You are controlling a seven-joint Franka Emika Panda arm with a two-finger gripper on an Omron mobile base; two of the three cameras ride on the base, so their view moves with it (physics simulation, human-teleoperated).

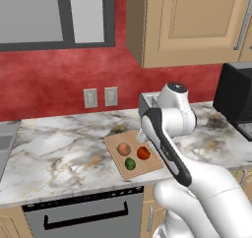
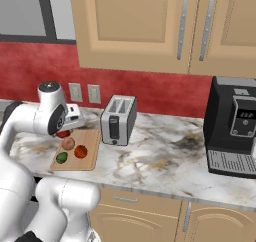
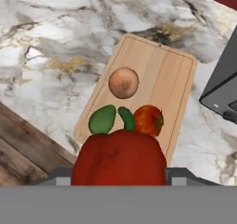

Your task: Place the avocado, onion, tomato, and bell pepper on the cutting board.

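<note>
Nearest the hand cam, the gripper (image 3: 119,179) is closed on the bell pepper (image 3: 119,157), held in the air above the cutting board (image 3: 169,72), stem twd the board. Below it the board lies on the marble counter (image 1: 64,148) nr its front edge, w/ the avocado (image 1: 130,163) at the board's front, the tomato (image 1: 143,153) just beside it and the onion (image 1: 124,149) a bit further back. Beyond, the toaster (image 2: 118,119) stands by the board's right side, close to the counter's back edge.
</note>
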